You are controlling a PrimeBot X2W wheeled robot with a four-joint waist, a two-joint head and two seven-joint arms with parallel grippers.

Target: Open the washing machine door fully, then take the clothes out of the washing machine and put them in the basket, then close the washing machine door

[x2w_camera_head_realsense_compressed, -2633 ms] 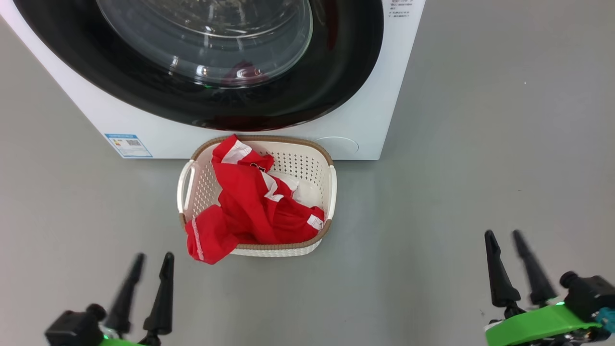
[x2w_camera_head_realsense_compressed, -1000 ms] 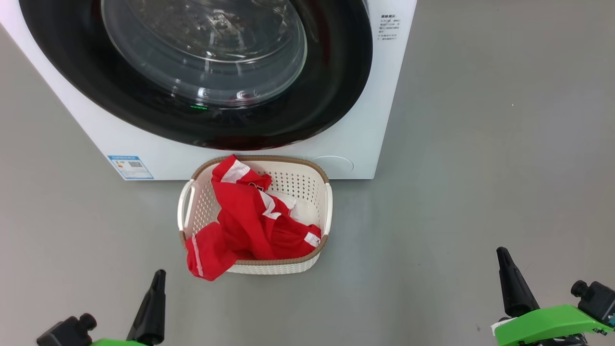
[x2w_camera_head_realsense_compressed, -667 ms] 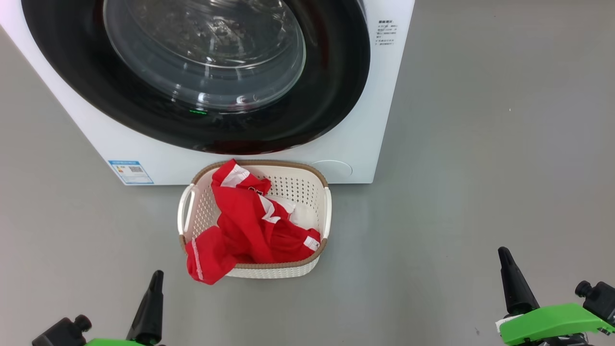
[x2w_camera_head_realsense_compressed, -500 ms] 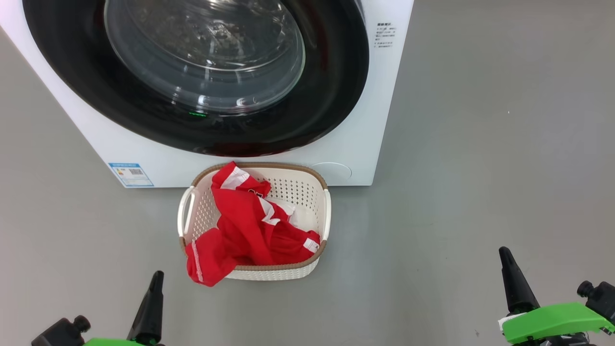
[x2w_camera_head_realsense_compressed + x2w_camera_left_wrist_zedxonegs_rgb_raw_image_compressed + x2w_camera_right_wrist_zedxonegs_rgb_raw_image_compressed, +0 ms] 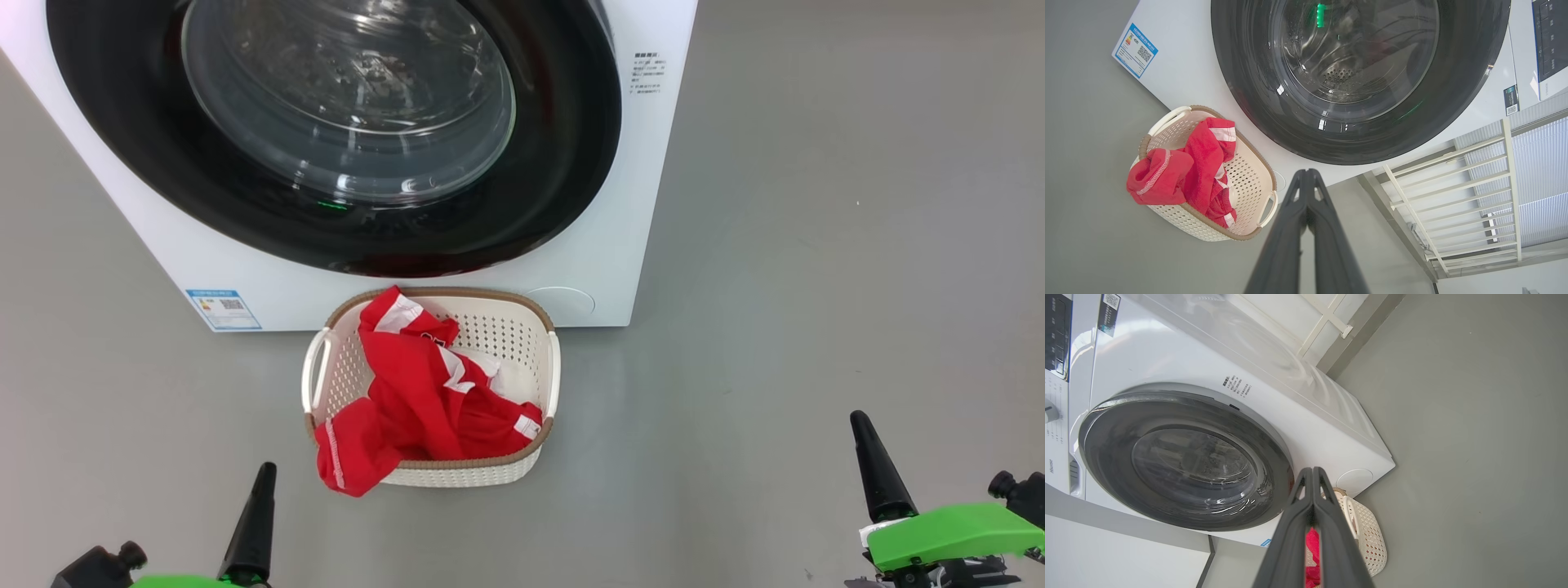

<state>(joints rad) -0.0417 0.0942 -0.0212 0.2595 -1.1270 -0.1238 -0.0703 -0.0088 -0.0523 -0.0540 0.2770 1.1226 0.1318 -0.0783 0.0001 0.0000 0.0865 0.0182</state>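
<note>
The washing machine (image 5: 604,245) stands ahead with its black-rimmed washing machine door (image 5: 351,122) shut flat against the front; through its glass the steel drum (image 5: 1347,61) shows. The red clothes (image 5: 420,392) lie in the cream basket (image 5: 539,371) on the floor in front of the machine, one fold hanging over its near left rim. My left gripper (image 5: 263,474) is shut at the lower left, apart from the basket. At the lower right my right gripper (image 5: 857,420) is shut too. Both hold nothing; each pair of fingers (image 5: 1306,173) (image 5: 1311,471) is pressed together.
Grey floor (image 5: 816,286) spreads to the right of the machine and around the basket. A white railing (image 5: 1474,196) and wall stand beside the machine in the left wrist view. A pale cabinet face (image 5: 1118,555) borders the machine in the right wrist view.
The head camera has shifted, so machine and basket sit lower in the picture. Both grippers, open at the earliest frame, have been shut for the last second.
</note>
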